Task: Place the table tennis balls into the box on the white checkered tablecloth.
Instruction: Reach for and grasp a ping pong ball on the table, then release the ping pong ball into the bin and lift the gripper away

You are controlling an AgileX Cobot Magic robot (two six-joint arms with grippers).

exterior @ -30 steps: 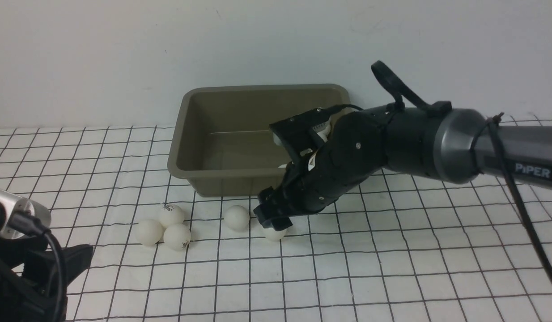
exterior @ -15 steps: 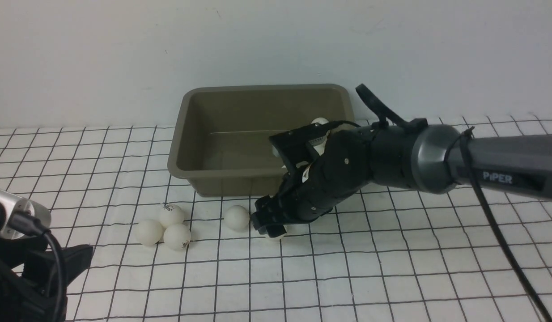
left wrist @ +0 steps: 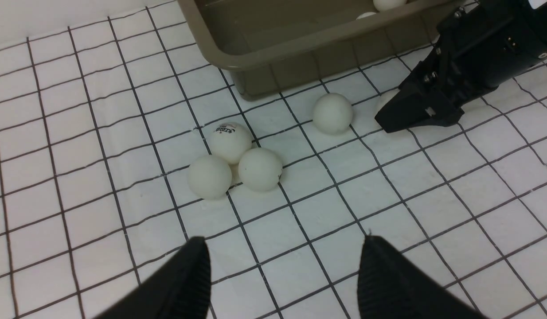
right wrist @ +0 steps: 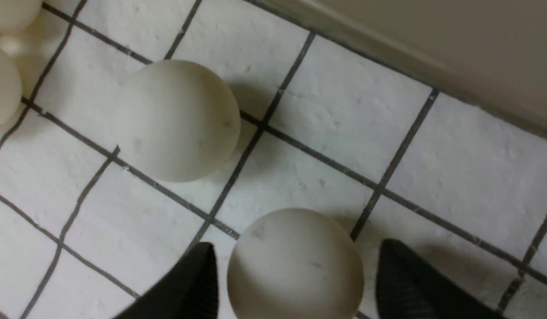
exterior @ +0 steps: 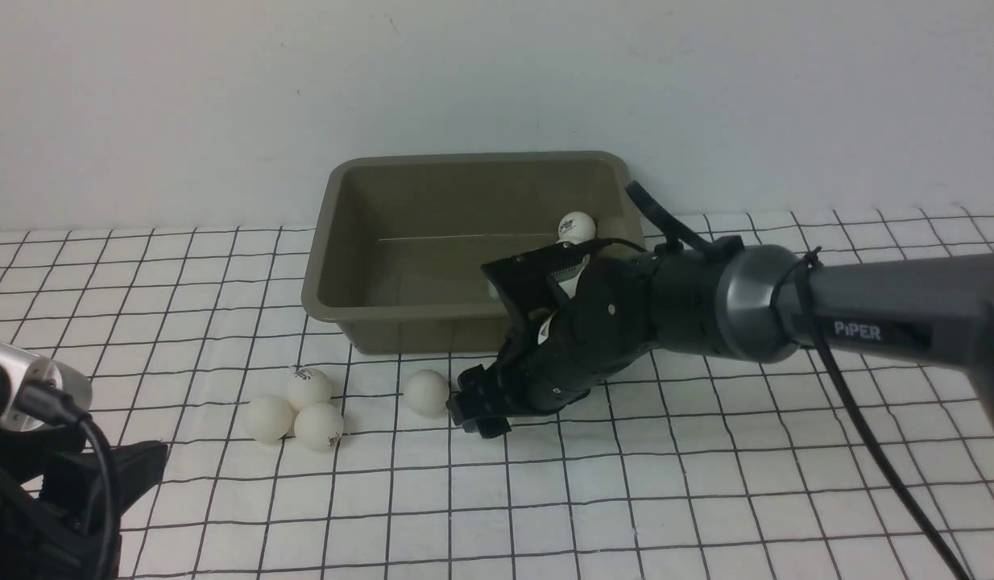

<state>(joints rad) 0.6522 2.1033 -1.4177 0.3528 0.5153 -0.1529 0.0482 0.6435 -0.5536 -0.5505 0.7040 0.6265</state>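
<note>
Ball (right wrist: 295, 266) on tablecloth (exterior: 626, 483), between fingertips of right claw (exterior: 474, 409); slim gaps both sides, not gripped yet. Box (exterior: 384, 322) at 12 o'clock. Neighbour ball (exterior: 426, 392) at 9 o'clock, close. Left claw (left wrist: 284, 266) wide, empty, farther off at 8 o'clock.

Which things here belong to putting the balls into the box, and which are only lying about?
Job: small white plastic table tennis balls (four loose, one within the right gripper, others inside); olive-grey rectangular plastic box; white checkered tablecloth.
Lying about: nothing; only the plain white wall behind.
</note>
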